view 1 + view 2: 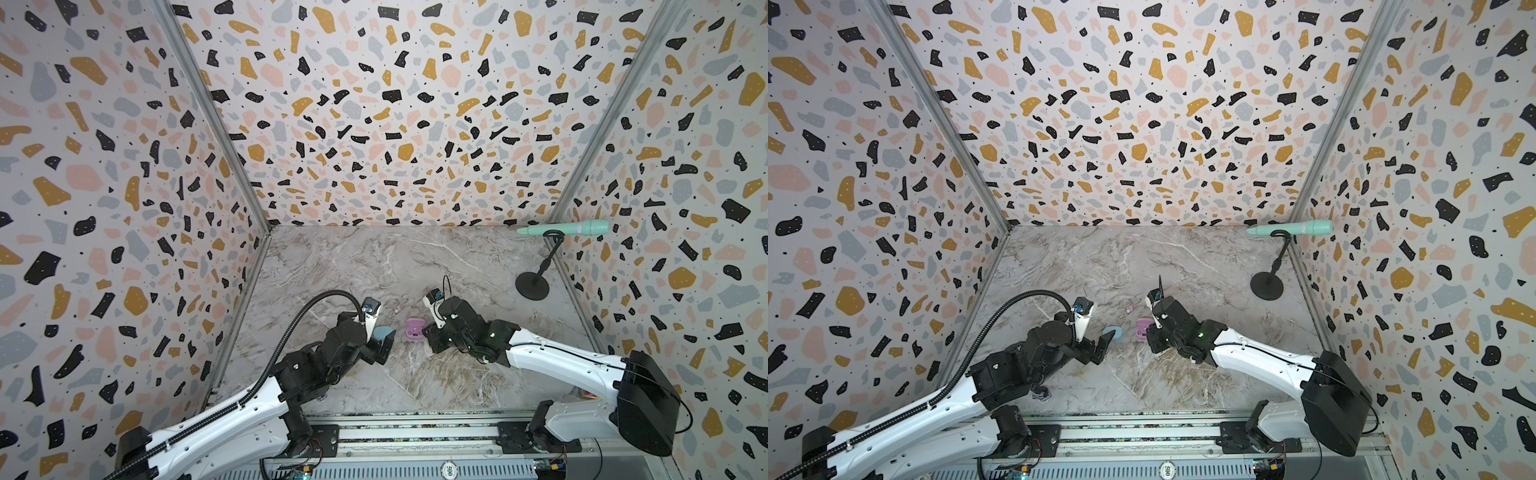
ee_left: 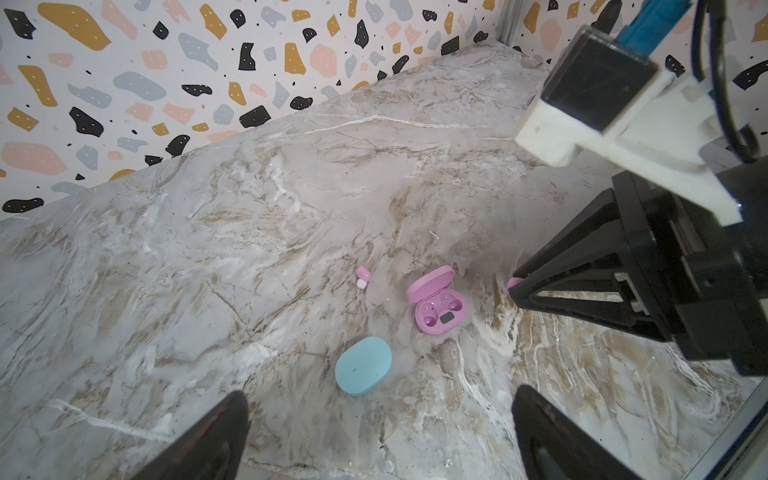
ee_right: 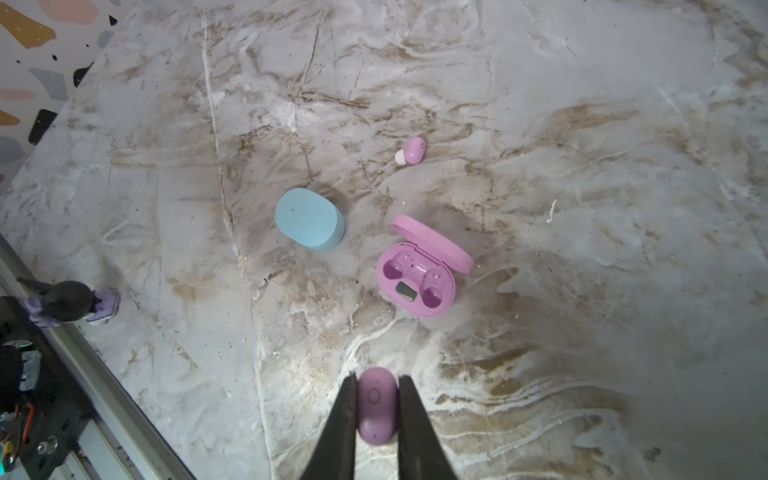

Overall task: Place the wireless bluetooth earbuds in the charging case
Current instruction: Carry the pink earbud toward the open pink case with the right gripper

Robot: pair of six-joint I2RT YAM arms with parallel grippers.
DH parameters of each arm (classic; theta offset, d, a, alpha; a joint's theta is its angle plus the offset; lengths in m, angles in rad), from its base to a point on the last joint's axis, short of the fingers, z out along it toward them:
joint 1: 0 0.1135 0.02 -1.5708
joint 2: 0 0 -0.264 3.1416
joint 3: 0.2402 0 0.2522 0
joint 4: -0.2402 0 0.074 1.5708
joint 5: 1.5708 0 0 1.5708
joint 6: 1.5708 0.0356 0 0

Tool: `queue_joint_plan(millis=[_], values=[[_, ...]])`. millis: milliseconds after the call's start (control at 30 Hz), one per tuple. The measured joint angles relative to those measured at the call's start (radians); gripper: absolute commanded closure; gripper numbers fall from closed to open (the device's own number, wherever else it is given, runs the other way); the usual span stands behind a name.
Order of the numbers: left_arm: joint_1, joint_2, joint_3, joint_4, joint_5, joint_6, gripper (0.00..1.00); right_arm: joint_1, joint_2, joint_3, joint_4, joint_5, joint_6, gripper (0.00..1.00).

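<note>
- Both top views look steeply down from high above the near edge, taking in the whole table (image 1: 353,266).
- Wrist views sit low and close, both sharing the pink case (image 2: 441,309).

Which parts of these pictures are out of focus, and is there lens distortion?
Right wrist view: the right gripper and the pink earbud it grips are blurred, the open pink case sharp. Left wrist view: the left gripper is a dark blur. Both top views: the wall corners splay outward.
</note>
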Motion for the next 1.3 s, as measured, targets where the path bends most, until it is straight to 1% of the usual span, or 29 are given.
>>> queue_joint_plan(millis=[233, 633, 933, 1300], values=[[0.000, 0.042, 0.000, 0.002, 0.028, 0.000, 0.00, 0.000, 0.016, -0.011, 0.047, -0.013, -0.008, 0.83], [0.000, 0.029, -0.006, 0.003, 0.038, 0.000, 0.00, -0.032, 0.176, -0.009, 0.105, -0.054, -0.050, 0.83], [0.000, 0.044, -0.006, 0.003, 0.039, 0.001, 0.00, -0.079, 0.198, -0.005, 0.151, -0.077, -0.075, 0.83], [0.000, 0.052, -0.006, 0.003, 0.039, 0.001, 0.00, -0.092, 0.272, 0.018, 0.163, -0.090, -0.109, 0.83]])
